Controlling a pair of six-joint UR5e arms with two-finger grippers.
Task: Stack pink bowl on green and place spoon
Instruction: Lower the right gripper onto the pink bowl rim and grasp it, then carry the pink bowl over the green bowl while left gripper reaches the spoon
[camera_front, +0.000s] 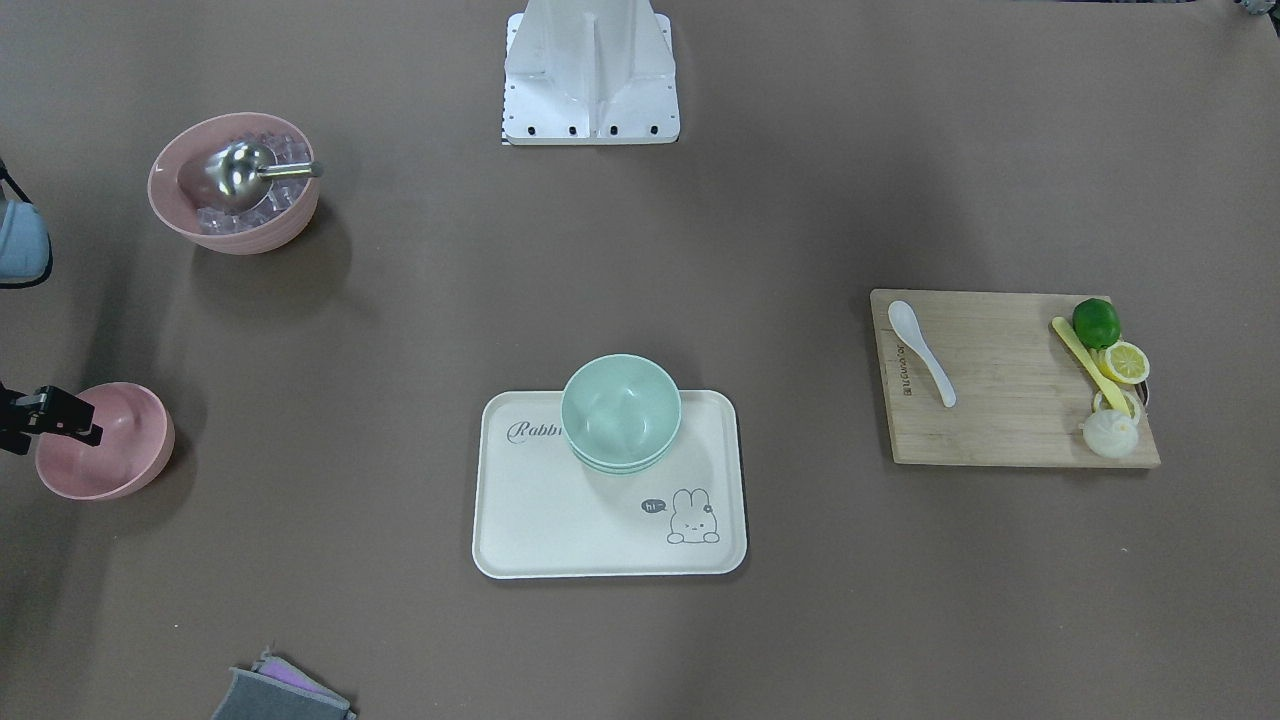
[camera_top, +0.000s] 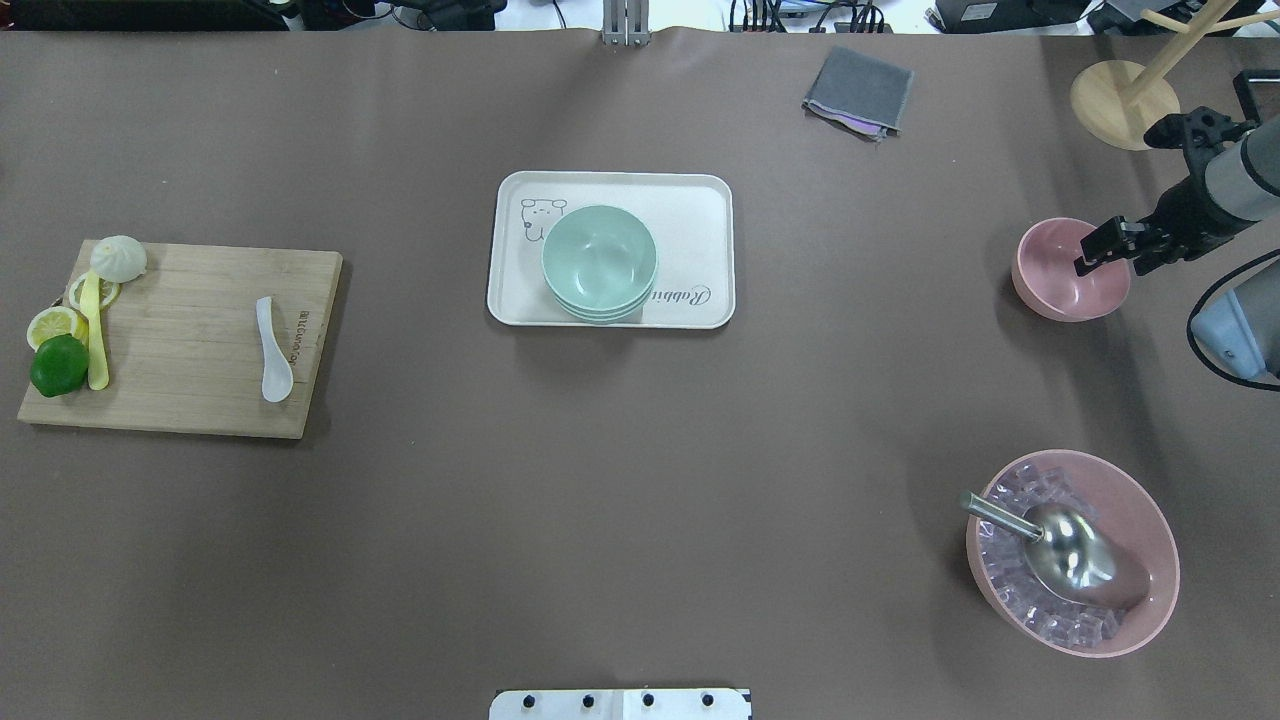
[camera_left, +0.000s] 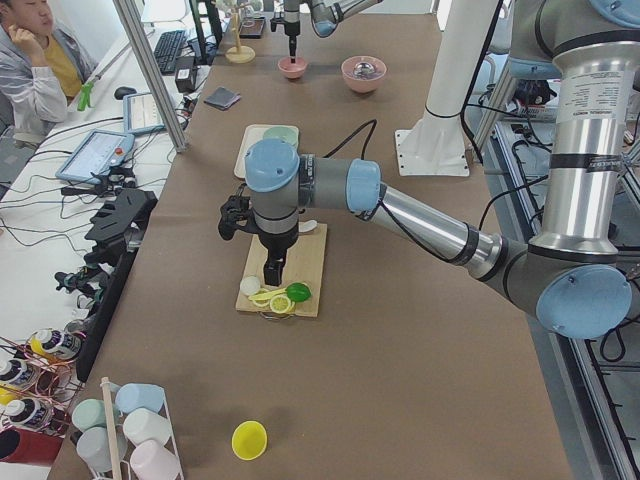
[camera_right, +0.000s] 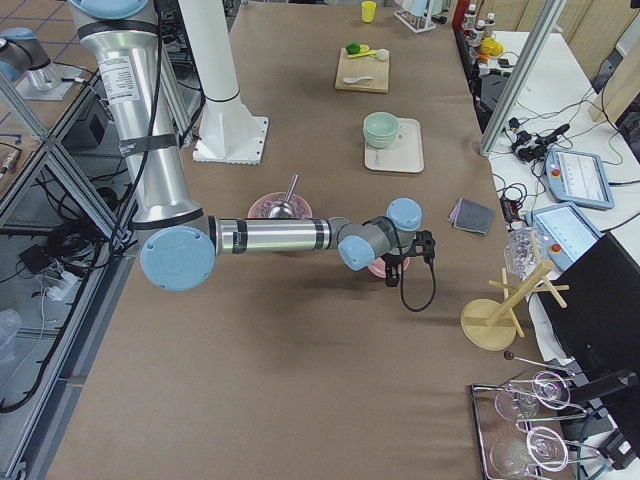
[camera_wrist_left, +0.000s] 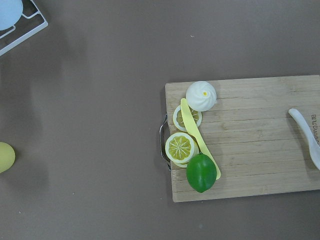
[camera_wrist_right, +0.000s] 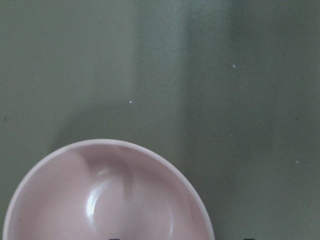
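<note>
brown matte tabletop (camera_top: 640, 480) under both arms. at its middle, a cream rectangular tray with a rabbit drawing (camera_front: 560, 520), bearing a stack of mint-green bowls (camera_front: 620, 410) toward its robot-side edge. far out on the robot's right, a small empty pink bowl (camera_front: 120, 465), upright on the tabletop, well apart from the tray and not yet on the green stack. right gripper (camera_front: 70, 420) low at that bowl's rim and spread rather than pinched: in the right wrist view, just two dark slivers at the bottom edge, far apart, one inside the rim and one outside it. same side but nearer the robot, a larger pink bowl of clear ice cubes (camera_front: 240, 238) with a metal scoop (camera_front: 235, 172) lying in it. on the robot's left, a rectangular wooden cutting board (camera_front: 1000, 420). flat on its tray-side end, a white ceramic spoon (camera_front: 922, 352), untouched. clustered at its outer end, a green lime (camera_front: 1096, 322), a lemon slice (camera_front: 1124, 362), a pale yellow plastic utensil (camera_front: 1085, 360) and a white round bun (camera_front: 1110, 435). left gripper (camera_left: 272, 278) above that outer end, seen only from the side: spread or closed, cannot tell. near the operators' edge, a grey folded cloth (camera_front: 275, 695).
</note>
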